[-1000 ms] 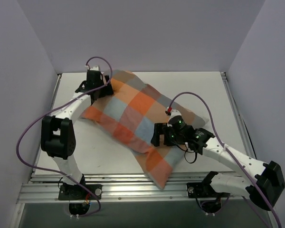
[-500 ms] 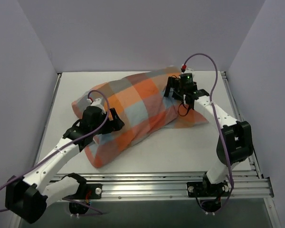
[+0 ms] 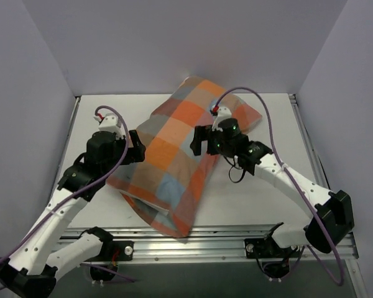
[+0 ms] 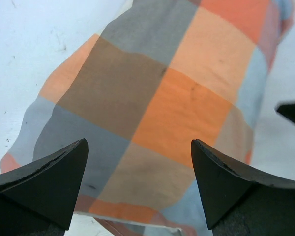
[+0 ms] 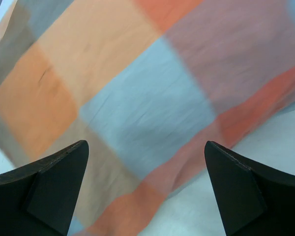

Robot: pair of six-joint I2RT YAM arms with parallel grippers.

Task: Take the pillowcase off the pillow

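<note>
Overhead and wrist views, both arms at the bundle. The pillowcase (image 3: 174,155) lies slantwise on the table (image 3: 267,192), running from the far middle to the near edge, where one corner reaches the rail. It covers almost all of the pillow (image 3: 247,117), of which I see only a thin white strip at the near left hem. My left gripper (image 4: 138,142) hangs at the left flank of the cloth with its fingers spread wide and nothing between them. My right gripper (image 5: 146,143) hangs at the right flank near the far end, likewise spread and holding nothing; its view is blurred. I judge the task barely begun: the cover is on and neither claw has a hold. What is left, as I read it, is to pin the pillow, seize the cloth and draw it off lengthwise.
</note>
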